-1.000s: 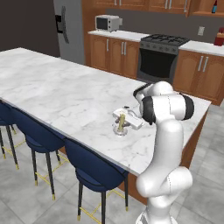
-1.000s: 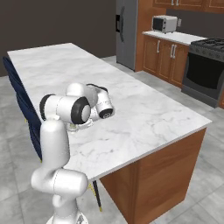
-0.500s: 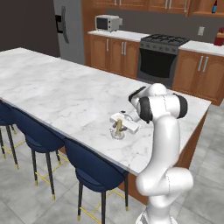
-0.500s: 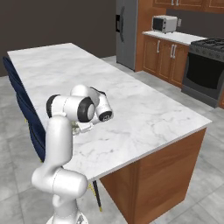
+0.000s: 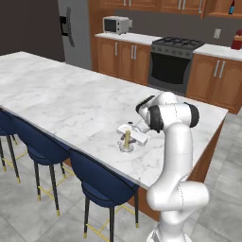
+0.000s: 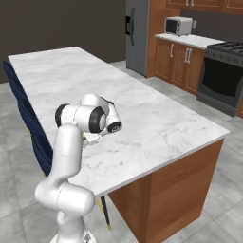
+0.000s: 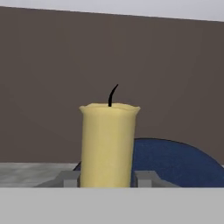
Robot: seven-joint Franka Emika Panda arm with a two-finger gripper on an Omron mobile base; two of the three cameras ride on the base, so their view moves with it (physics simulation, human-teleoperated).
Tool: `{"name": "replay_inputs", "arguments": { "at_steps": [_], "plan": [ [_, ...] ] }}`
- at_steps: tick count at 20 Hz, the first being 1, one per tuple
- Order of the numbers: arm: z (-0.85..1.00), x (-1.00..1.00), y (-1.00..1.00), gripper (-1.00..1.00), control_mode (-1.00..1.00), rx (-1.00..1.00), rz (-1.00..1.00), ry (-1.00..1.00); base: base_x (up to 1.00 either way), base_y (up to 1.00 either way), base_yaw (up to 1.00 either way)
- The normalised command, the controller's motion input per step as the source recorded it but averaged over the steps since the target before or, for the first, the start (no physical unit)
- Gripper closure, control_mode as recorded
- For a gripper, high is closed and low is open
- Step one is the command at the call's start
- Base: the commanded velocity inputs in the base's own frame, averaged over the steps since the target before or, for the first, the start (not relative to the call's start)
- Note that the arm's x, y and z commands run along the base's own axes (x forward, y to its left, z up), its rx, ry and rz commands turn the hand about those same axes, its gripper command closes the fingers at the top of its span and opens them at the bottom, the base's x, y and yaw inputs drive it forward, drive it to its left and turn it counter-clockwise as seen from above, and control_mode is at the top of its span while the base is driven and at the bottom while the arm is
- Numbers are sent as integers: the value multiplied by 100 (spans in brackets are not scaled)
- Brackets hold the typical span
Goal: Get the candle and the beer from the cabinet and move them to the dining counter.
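We see the candle [image 7: 109, 144] as a pale yellow pillar with a slightly wavy top rim and a short curved black wick, bearing no label or writing. It is held upright above the tabletop [image 5: 61, 101], near the edge lined by the blue chairs [image 5: 101, 184]. The fingers [image 7: 145, 178] grasp the candle's base from both sides. Compared with a second ago, the arm's elbow has swung while the candle has shifted slightly with the hand.

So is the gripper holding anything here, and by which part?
Yes, the gripper is shut on the candle, its fingers pressing the lower sides of the body. The candle stands upright over the dining counter.
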Motion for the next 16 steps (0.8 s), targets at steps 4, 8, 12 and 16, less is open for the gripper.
{"name": "replay_inputs", "arguments": {
  "at_steps": [4,8,12,16],
  "plan": [
    [-25,11,0,100,-100,0,4,0,0,0,0],
    [-24,5,0,-100,-100,0,3,0,0,0,0],
    [-14,-1,0,-100,-100,0,4,-2,0,0,0],
    [0,-16,0,-100,-100,0,1,-8,0,0,0]
  ]
}}
